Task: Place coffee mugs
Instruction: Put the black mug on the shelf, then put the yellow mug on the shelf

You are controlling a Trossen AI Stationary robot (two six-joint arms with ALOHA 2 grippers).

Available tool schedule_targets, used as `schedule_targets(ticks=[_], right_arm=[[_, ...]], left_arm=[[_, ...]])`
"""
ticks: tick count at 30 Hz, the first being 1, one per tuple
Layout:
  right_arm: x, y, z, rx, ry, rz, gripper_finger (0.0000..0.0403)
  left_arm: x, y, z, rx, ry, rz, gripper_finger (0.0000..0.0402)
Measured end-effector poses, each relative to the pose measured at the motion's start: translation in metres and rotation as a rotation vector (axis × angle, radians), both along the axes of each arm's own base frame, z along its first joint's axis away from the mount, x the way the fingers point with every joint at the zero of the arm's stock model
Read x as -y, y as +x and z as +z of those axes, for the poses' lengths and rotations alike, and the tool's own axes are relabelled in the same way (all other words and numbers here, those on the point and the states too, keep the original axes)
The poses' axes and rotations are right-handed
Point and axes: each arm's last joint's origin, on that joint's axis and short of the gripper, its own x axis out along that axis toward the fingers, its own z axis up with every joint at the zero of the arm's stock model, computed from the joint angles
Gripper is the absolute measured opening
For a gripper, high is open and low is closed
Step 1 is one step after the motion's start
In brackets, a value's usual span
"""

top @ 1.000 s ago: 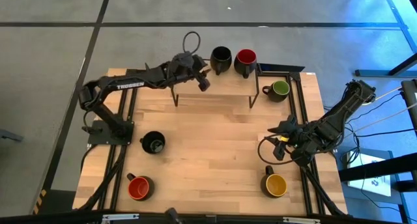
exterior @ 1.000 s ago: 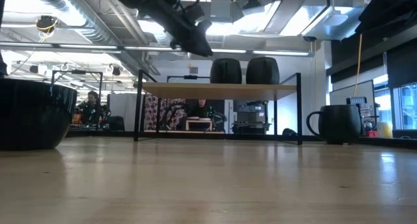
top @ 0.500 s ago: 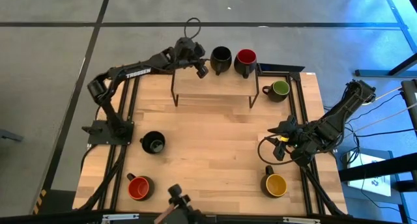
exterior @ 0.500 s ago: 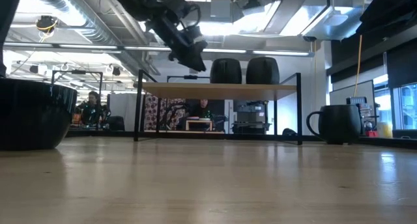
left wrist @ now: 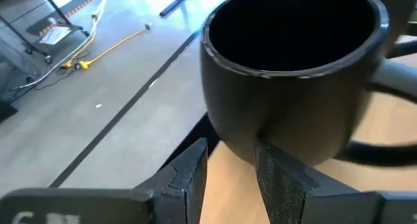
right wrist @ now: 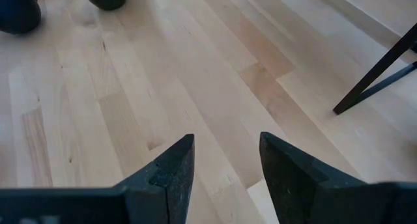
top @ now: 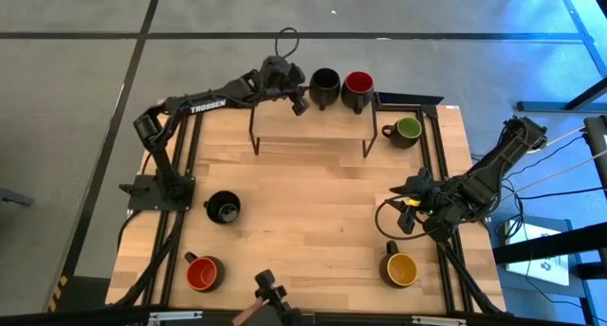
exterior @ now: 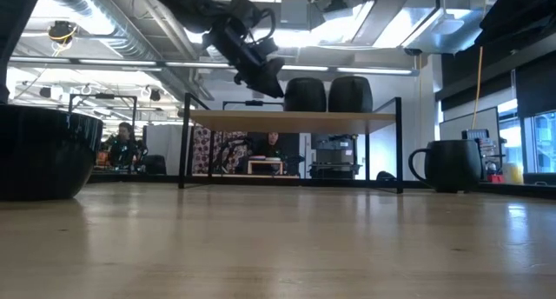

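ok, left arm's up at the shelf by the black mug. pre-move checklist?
1. Left gripper empty, open beside black mug: ok.
2. Black mug upright on shelf: ok.
3. Gap between black mug and red mug: cannot tell, they sit very close.
4. Gripper clear of the black mug: not ok, a finger looks against its wall.
5. Right gripper empty, open, high over the table: ok.
6. Four mugs not yet on the shelf: green, yellow, second black, second red.

Two mugs [top: 341,87] side by side on shelf [top: 313,129] at table's [top: 313,222] far edge — one mug [top: 406,129] right of shelf, three [top: 223,208] near front.
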Motion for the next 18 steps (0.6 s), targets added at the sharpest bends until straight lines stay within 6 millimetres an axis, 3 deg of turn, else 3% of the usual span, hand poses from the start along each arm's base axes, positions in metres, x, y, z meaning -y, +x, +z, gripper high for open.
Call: schedule_targets(ticks=[10, 18], right_arm=[[0.0, 0.0, 0.0, -0.003, -0.004, 0.001, 0.0163], [0.0, 0.0, 0.0, -0.002, -0.002, 0.001, 0.0163]], left_arm=[[0.009, 0.005, -0.001, -0.026, 0.015, 0.01, 0.0121], [0.03, -0.005, 0.026, 0.033, -0.019, 0.019, 0.0121]])
